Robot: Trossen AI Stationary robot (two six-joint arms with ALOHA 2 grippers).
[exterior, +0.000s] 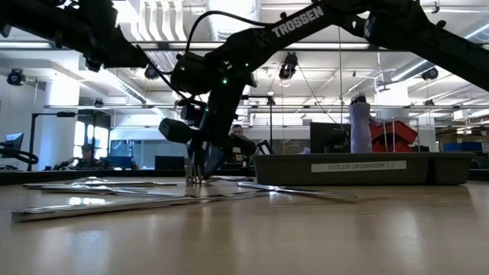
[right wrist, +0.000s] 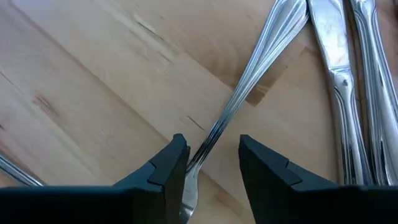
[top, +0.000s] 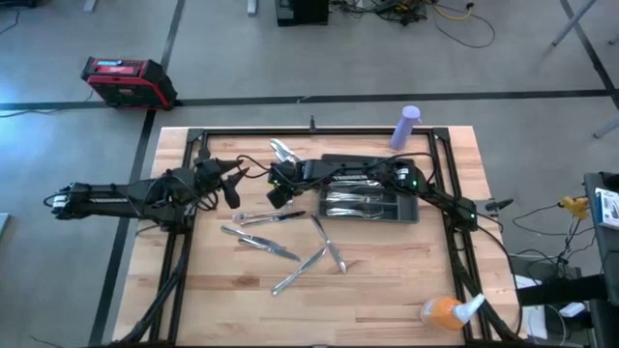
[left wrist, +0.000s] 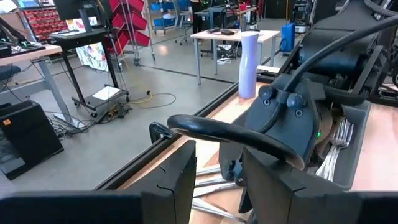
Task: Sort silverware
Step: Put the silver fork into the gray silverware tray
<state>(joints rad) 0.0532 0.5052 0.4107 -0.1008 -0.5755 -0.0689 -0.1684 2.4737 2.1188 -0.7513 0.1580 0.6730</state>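
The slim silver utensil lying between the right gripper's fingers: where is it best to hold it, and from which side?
Grip the slim silver utensil on its narrow ribbed handle, coming straight down from above. It lies flat on the wooden table, so only its thin edges offer a hold. The right gripper is open, with one finger on each side of the handle.

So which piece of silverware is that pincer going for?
Find the dark grey compartmented tray on the wooden table. Just left of it the right pincer, open, straddles one slim silver handle, which alone slants across the wood; its neighbours lie side by side.
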